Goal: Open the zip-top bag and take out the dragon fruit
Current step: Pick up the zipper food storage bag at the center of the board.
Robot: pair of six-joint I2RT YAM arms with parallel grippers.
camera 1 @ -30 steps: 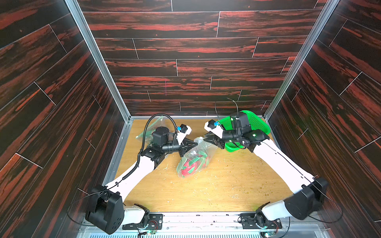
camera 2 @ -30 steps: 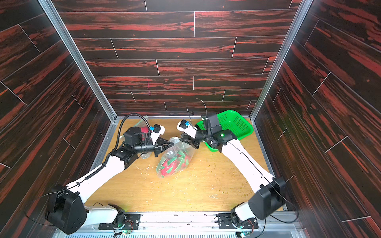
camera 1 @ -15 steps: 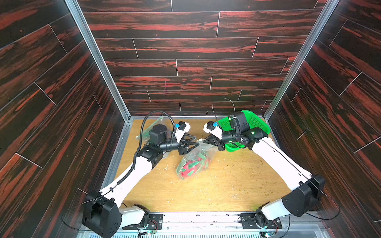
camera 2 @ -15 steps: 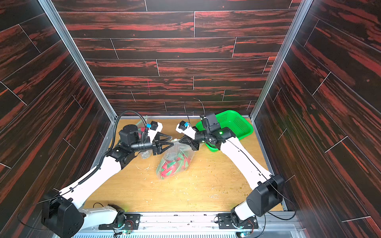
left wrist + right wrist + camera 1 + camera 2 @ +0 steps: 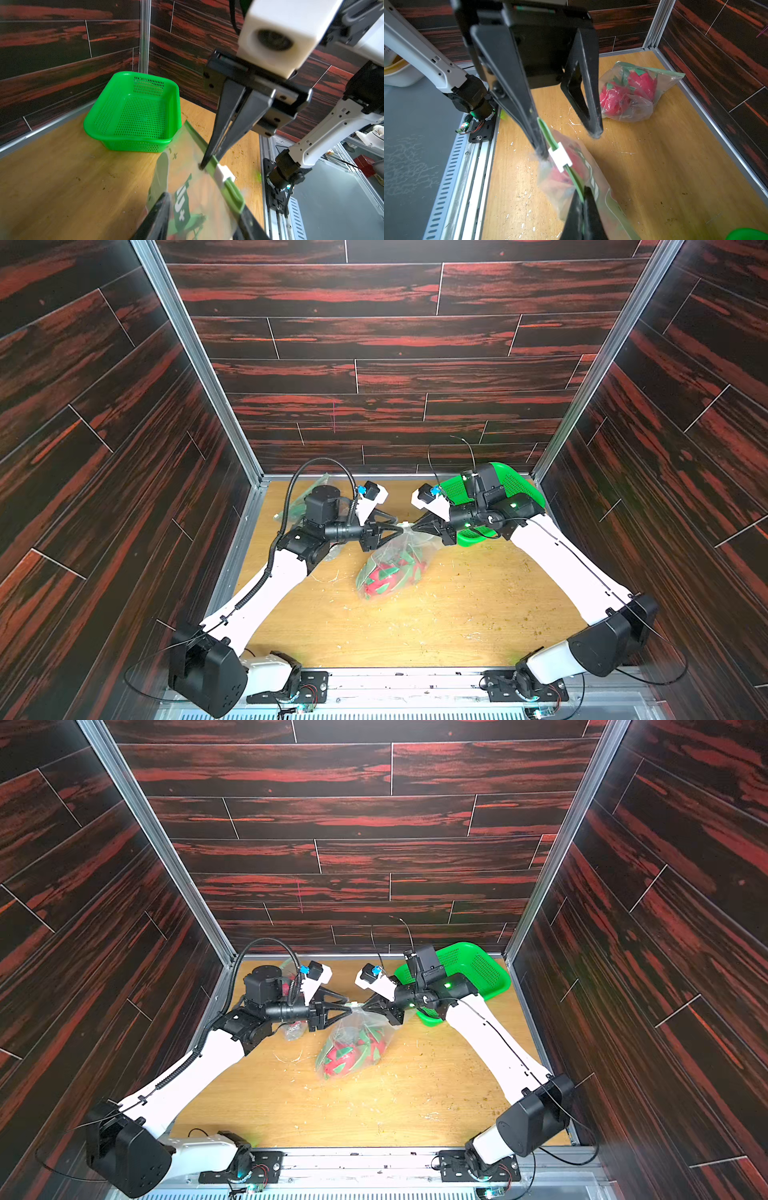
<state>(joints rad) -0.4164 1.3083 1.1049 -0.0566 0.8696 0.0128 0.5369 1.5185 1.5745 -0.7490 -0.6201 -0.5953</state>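
Note:
The clear zip-top bag (image 5: 392, 560) hangs mid-table with its bottom on the wood, and red-pink dragon fruit (image 5: 380, 578) with green scales shows inside it in both top views. My right gripper (image 5: 583, 207) is shut on the bag's green zip strip (image 5: 572, 176), holding the top up. A white slider (image 5: 560, 159) sits on the strip between the two grippers. My left gripper (image 5: 566, 142) faces it, open, with one finger against the strip beside the slider and the other well apart. In the left wrist view the bag's top lies between my open left gripper's (image 5: 204, 218) fingers.
A green perforated basket (image 5: 478, 969) stands at the back right corner, partly behind the right arm. A second clear bag (image 5: 631, 93) with dragon fruit in it lies at the back left, behind the left arm. Walls enclose the table on three sides.
The left gripper has opened from shut. The right gripper has closed on the bag's zip strip. Both wrists have shifted slightly.

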